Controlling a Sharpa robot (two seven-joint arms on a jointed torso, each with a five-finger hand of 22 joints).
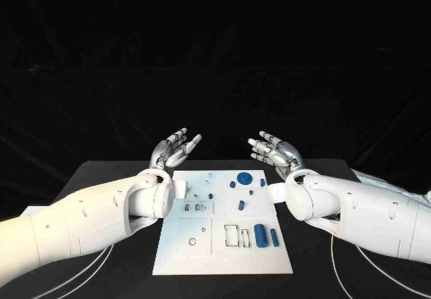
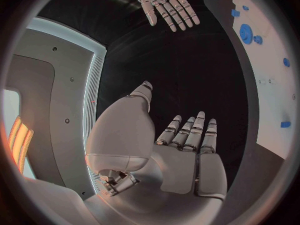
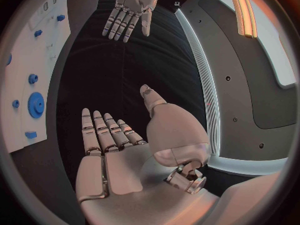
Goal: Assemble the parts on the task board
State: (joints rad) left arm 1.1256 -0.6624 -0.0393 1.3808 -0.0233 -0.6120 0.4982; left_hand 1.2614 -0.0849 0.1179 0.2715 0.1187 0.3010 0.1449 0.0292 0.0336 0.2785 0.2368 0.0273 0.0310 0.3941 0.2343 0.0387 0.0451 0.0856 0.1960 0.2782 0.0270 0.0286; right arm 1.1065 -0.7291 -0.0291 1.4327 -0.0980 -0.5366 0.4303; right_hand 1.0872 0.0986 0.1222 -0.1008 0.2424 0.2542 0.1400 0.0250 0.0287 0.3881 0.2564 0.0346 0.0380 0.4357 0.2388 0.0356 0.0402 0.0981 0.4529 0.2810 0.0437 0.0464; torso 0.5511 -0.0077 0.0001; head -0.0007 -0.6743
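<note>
Surface (image 1: 108, 274): black; it carries the white task board (image 1: 180, 258), which lies lengthwise in the middle, running away from the robot between the two arms.
Near part of the board: bare white along the closest edge; just beyond it a few outlined rectangular slots.
Large cylinder (image 1: 260, 235): a blue part lying on its side on the right half of the board, next to the slots; a thinner blue pin (image 1: 274, 236) lies just beside it, further right.
Middle of the board: a small blue peg (image 1: 241, 204) stands near the centre; two small outlined shapes sit to its left, close to the left arm's wrist.
Far part of the board: a round blue gear (image 1: 243, 176) sits near the far edge, with small blue pieces just beside it; in the right wrist view the same gear (image 3: 35, 105) shows toothed and flat on the board.
Left hand (image 1: 175, 148): raised above the surface beyond the board's far left corner, palm turned inward, fingers (image 2: 187, 132) released and spread straight, grasping nothing.
Right hand (image 1: 276, 151): raised beyond the board's far right corner, palm facing the left hand, fingers (image 3: 103, 130) released and extended, grasping nothing.
Hands to each other: well apart, neither touching the board or any part.
</note>
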